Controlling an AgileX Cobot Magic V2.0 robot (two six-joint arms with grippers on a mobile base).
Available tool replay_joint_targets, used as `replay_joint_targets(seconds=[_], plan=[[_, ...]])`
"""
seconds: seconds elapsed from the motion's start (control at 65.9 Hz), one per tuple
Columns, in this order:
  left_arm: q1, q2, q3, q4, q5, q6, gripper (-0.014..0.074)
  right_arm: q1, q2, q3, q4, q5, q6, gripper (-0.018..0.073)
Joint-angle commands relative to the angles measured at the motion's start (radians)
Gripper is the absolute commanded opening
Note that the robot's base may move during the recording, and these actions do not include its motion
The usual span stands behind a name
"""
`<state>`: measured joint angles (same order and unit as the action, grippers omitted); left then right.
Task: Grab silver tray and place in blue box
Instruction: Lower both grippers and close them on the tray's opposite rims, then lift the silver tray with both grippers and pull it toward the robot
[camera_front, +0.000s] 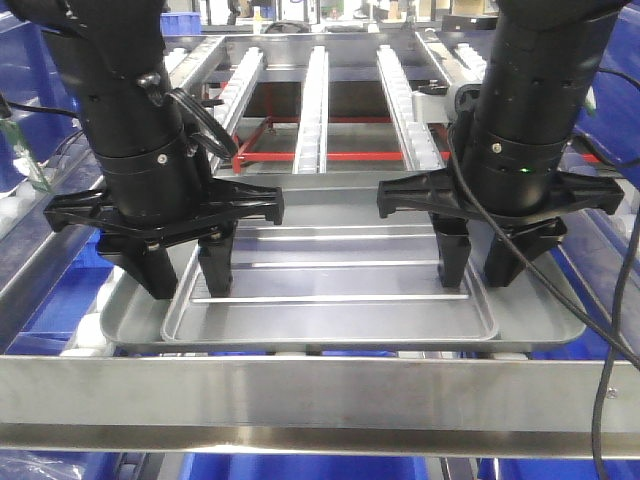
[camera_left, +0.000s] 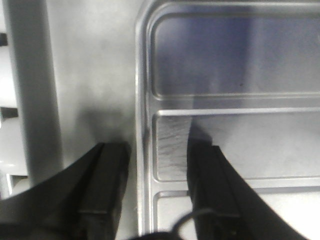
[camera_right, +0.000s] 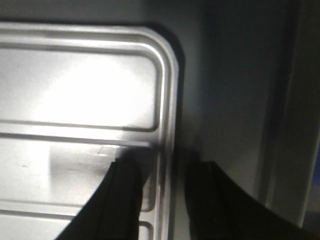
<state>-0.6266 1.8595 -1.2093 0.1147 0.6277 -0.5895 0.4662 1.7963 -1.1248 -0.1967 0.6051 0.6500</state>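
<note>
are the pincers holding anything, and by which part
Nothing is held. The left pincer and right pincer each stand open astride the recess wall of the large shallow silver metal tray.

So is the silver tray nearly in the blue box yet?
Not yet. Done: the left gripper and right gripper are down at opposite ends of the silver tray, each open, with one finger on the flat rim and one in the recess. In hand: closing to grab it. Left: lifting the tray, which lies flat, and putting it into the blue box; blue plastic shows below the frame.
</note>
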Motion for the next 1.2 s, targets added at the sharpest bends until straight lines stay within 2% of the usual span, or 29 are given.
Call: replay_joint_targets(seconds=[0.0,0.091,0.213,0.44,0.683,0.926,1.184], plan=[[-0.002,-0.041,-0.024,0.008,-0.003,-0.009,0.0220,-0.004,-0.041,-0.030,-0.020,-0.020,-0.006,0.0352],[-0.002,-0.041,-0.024,0.008,-0.003,-0.009,0.0219,-0.004,-0.041,-0.030,-0.020,-0.020,-0.006,0.0335],[-0.002,-0.041,-0.024,0.008,-0.003,-0.009,0.0194,-0.004,-0.041,-0.030,-0.020,-0.019,-0.006,0.0265],[-0.002,-0.041,-0.024,0.008,-0.003,-0.009,0.0034,-0.004,-0.041,-0.030,-0.020,-0.018,-0.006,0.0142],[-0.002,-0.041,-0.024,0.008,-0.003,-0.009,-0.0102,-0.004,-0.041,-0.030,-0.020,-0.014,-0.006,0.0055],[-0.002,-0.041,-0.024,0.001,-0.010,-0.009,-0.0104,-0.004,-0.043,-0.031,-0.020,-0.013,-0.006,0.0056],[-0.004,-0.099,-0.120,0.003,0.133,-0.009,-0.0104,-0.003,-0.127,-0.071,-0.020,0.069,-0.005,0.0058]])
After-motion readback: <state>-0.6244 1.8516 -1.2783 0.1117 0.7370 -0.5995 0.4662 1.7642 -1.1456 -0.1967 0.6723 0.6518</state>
